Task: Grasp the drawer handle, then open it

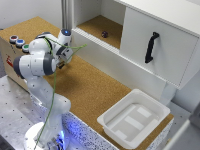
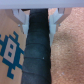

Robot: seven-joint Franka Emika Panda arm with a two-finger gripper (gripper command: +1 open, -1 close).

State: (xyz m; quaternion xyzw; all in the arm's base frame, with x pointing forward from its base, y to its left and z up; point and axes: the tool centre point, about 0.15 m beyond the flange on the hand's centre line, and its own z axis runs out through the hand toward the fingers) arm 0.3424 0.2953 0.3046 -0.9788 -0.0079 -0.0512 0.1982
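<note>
Exterior view: gripper (image 1: 64, 54) sits over the cork desk (image 1: 92, 90), well apart from the drawer handle (image 1: 151, 47) on the closed drawer (image 1: 160, 45). Wrist view: jaws partly closed, holding a dark object. Risk: a misaligned long approach could strike the white panel beside the handle.

You have one arm (image 1: 37, 62) in the exterior view, and one drawer (image 1: 160, 42) with one black handle (image 1: 151, 47). One white tray (image 1: 134, 117) sits on the one cork counter (image 1: 90, 90). One small dark thing (image 1: 104, 34), too small to tell what, lies in the open shelf (image 1: 97, 25). Three buttons (image 1: 19, 43) sit on the one box (image 1: 12, 57). The wrist view shows you two fingers (image 2: 24, 20).
</note>
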